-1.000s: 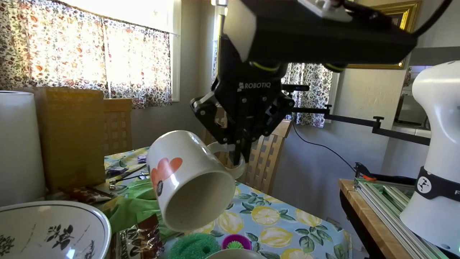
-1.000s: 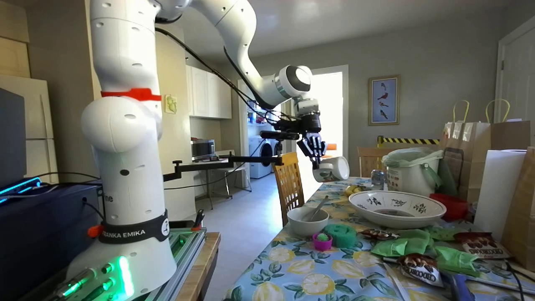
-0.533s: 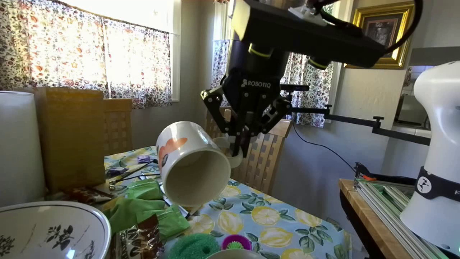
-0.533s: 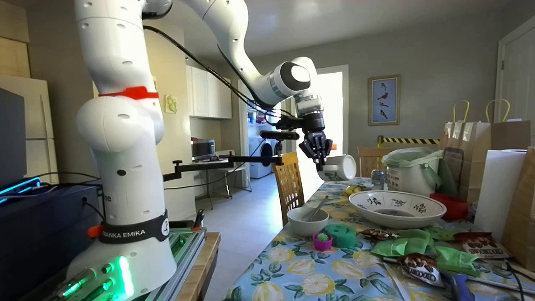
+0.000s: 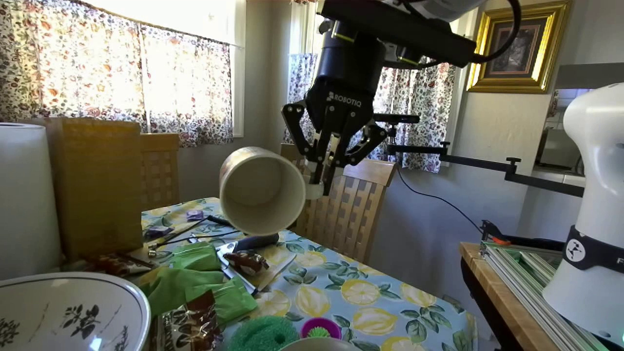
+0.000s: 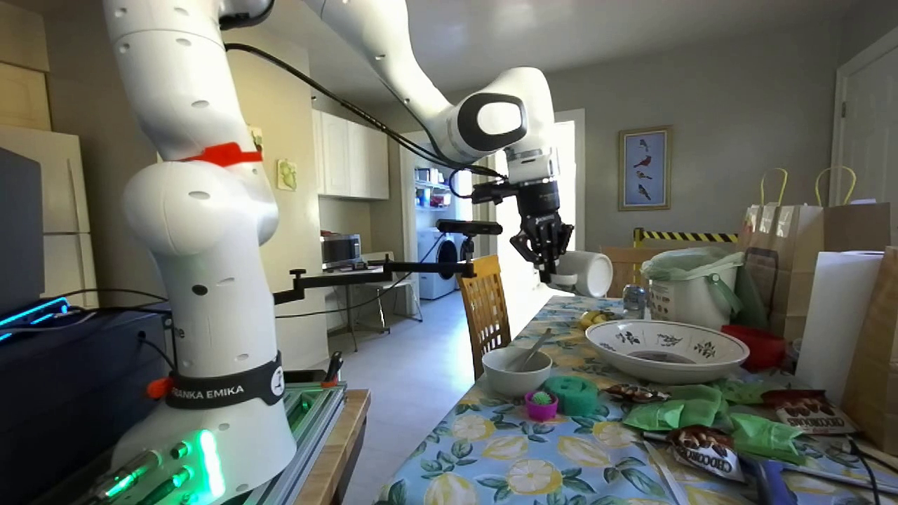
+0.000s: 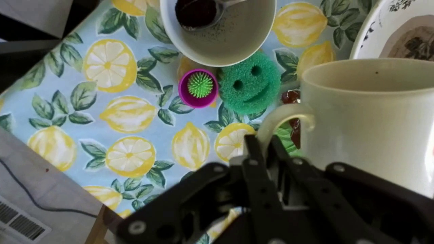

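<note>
Above the lemon-print table (image 5: 404, 312), in an exterior view, the gripper (image 5: 322, 185) pinches the handle (image 5: 313, 191) of a white mug (image 5: 263, 192); the mug hangs in the air on its side, mouth facing the camera. Green wrappers (image 5: 190, 287) lie on the table near a wide bowl (image 5: 73, 312) patterned with dark leaves. A wooden chair (image 5: 353, 209) stands behind the gripper, beyond the table's edge.

In an exterior view, the mug's base points away from the arm (image 6: 196, 210). By the table edge nearest the arm, a small bowl (image 6: 505, 379) holds a spoon (image 6: 537, 348), with a pink cup (image 6: 541, 407) and a green sponge (image 6: 572, 395) just beside it. Farther from that edge sit the wide bowl, a white bucket (image 6: 687, 301) with a plastic bag (image 6: 691, 262) over its top, and paper bags (image 6: 800, 238).

In the wrist view, the fingers (image 7: 251, 147) press on the handle from both sides, and the mug fills the right, mouth toward the top. The pink cup, with a spiky green ball (image 7: 200, 84) inside, stands just beside the sponge, which shows a smiling face.
</note>
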### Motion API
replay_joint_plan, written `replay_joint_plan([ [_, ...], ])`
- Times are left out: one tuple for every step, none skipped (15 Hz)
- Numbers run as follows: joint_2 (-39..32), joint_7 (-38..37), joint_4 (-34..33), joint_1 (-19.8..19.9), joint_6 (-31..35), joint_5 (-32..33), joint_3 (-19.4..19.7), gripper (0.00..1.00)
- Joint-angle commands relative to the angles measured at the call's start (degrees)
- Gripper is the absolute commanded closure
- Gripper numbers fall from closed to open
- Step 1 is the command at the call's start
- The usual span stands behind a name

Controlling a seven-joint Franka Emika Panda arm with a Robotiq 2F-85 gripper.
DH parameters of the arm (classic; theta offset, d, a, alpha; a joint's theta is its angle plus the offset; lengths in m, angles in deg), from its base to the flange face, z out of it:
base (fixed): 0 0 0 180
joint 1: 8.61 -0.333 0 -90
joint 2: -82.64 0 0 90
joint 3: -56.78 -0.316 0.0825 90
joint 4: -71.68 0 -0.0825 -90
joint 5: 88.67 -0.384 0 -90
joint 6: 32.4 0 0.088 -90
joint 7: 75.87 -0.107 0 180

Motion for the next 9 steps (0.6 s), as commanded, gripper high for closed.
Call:
replay_joint_plan([
  [3.8, 12.0, 2.1, -0.1, 0.9, -12.9, 2.6, 0.97],
  [4.1, 14.9, 2.0, -0.1, 0.1, -16.3, 3.2, 0.97],
  [4.3, 18.0, 1.9, 0.0, -0.8, -19.3, 3.8, 0.97],
  [4.4, 20.2, 1.6, 0.2, -2.2, -21.4, 4.1, 0.97],
  [4.5, 22.3, 1.4, 0.6, -3.7, -22.8, 4.5, 0.97],
  [4.6, 24.0, 1.3, 1.0, -5.4, -23.8, 4.9, 0.97],
  [4.7, 25.4, 1.3, 1.5, -7.3, -24.6, 5.2, 0.97],
  [4.6, 26.6, 1.2, 2.1, -9.2, -25.0, 5.5, 0.97],
  [4.5, 27.5, 1.1, 2.8, -11.0, -25.2, 5.8, 0.97],
])
